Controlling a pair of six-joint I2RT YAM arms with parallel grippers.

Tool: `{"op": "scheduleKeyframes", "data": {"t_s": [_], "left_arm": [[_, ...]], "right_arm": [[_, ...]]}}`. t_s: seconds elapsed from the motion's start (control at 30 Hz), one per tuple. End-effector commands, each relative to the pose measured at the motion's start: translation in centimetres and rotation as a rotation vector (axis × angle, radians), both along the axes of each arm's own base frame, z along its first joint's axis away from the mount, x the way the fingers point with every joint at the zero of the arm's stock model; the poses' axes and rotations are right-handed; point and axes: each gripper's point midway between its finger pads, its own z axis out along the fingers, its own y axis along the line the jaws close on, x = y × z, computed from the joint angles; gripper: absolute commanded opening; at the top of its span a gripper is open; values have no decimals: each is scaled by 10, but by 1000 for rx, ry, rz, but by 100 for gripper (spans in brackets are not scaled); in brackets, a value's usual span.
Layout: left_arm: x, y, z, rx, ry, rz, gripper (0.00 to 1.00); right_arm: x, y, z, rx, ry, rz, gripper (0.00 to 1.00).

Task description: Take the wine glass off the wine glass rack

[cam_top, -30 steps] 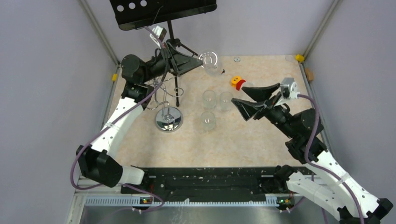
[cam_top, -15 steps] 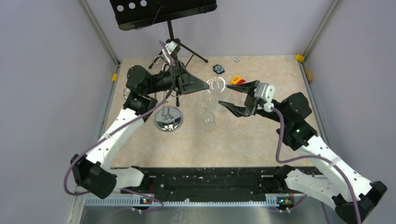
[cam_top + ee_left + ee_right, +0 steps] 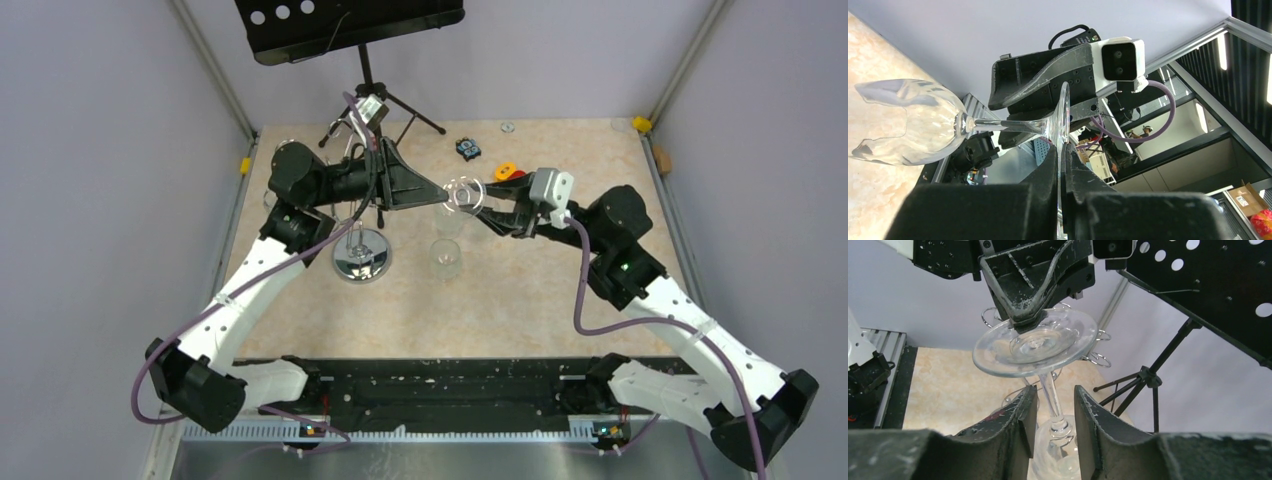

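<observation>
**Glass clear of the rack, right jaws narrowing on its stem**

The left gripper is clamped on the rim of the foot of the wine glass. The right gripper stands narrow, one finger on each side of the stem. A sliver of gap shows on both sides, so it is not gripping.

The glass is clear and thin-stemmed and hangs foot up, bowl down. It is in the air to the right of the wine glass rack, free of the rack's curled chrome loops. The rack has a round mirrored base and a thin post.

A second earlier the glass hung farther back, near the legs of the music stand, and the right jaws gaped wide off to the right. Since then the left arm has carried the glass toward the middle, and the right jaws have come in around the stem.

Counted: one held wine glass, one rack, two small tumblers in view beneath it, one music stand.
</observation>
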Motion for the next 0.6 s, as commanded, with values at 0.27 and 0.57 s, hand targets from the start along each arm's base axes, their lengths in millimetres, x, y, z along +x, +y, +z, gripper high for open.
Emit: {"op": "scheduleKeyframes", "data": {"t_s": [0.27,0.57], "left_arm": [[-2,1,19,-33,-62,23,0],[1,2,21,-30,-61,40,14]], "right_arm": [[-8,3,37,72,-52,55,28],[-3,-6,51,156,-25,-4,0]]}}
